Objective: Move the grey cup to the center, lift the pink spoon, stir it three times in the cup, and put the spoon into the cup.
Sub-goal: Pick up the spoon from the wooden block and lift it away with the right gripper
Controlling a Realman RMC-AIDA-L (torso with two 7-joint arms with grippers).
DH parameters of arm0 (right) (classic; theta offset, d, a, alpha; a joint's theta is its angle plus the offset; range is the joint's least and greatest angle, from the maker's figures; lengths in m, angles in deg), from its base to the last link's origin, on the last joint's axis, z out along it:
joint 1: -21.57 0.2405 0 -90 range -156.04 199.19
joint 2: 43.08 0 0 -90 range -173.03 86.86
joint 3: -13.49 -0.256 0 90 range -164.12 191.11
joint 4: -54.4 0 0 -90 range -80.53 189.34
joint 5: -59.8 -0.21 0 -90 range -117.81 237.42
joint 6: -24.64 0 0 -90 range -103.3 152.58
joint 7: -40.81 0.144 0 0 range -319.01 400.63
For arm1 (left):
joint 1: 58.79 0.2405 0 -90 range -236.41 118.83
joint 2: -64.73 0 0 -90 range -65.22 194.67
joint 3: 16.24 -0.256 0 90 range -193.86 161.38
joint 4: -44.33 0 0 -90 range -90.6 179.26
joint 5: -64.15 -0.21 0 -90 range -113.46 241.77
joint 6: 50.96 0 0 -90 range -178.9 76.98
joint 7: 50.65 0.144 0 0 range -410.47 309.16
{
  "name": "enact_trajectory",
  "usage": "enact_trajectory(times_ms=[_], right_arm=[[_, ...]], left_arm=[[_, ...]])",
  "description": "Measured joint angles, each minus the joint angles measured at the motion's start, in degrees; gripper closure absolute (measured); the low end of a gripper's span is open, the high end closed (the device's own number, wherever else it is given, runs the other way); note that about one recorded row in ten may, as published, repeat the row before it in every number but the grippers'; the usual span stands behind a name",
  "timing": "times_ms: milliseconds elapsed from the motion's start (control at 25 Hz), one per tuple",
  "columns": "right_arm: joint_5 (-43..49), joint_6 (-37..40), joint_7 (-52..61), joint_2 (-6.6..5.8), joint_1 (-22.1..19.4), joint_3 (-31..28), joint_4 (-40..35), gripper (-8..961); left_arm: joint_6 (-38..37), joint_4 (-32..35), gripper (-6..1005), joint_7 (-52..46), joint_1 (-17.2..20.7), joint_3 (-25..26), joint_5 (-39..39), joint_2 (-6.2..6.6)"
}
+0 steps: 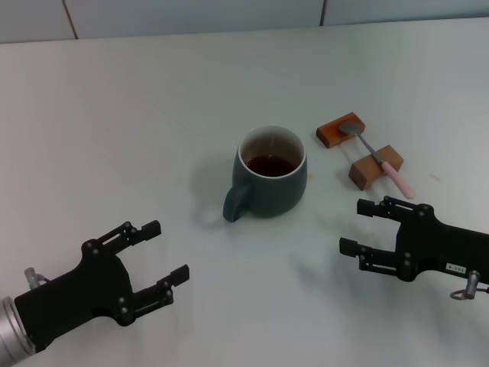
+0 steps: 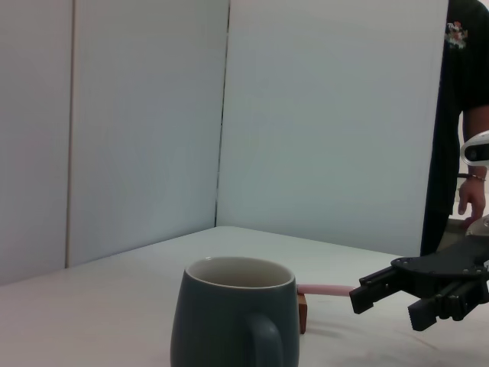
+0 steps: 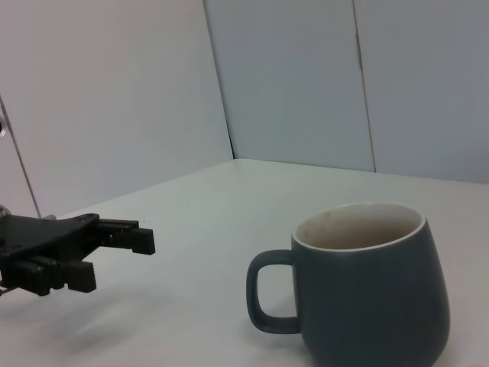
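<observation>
The grey cup point(image 1: 269, 174) stands near the middle of the table with dark liquid inside, its handle turned toward the near left; it also shows low in the left wrist view point(image 2: 234, 313) and the right wrist view point(image 3: 367, 283). To its right the pink spoon point(image 1: 380, 159) lies across two orange-brown blocks, bowl on the far one, pink handle pointing near-right. My left gripper point(image 1: 160, 252) is open at the near left, short of the cup. My right gripper point(image 1: 361, 227) is open at the near right, just in front of the spoon's handle. Neither holds anything.
Two orange-brown blocks point(image 1: 341, 129) point(image 1: 376, 167) prop the spoon up right of the cup. White wall panels run along the table's far edge. A person point(image 2: 462, 122) stands beyond the table's right side in the left wrist view.
</observation>
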Motion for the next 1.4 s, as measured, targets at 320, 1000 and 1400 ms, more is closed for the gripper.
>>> enact_trajectory(times_ms=[320,1000,1400], right_arm=[[0.0,0.0,0.0,0.19,-0.2,0.0,0.1,187],[-0.2,21.7,23.8,-0.15,-6.9,-26.9,8.0,186],[-0.5,15.8,53.8,0.44,-8.8,-31.9,11.0,187]], left_arm=[[1.3,0.1,202,0.3,-0.1,-0.8,0.0,-0.02],[1.5,-0.1,191,1.1,-0.4,0.0,1.0,0.00],[0.8,-0.3,191,2.4,-0.4,0.3,1.1,0.02]])
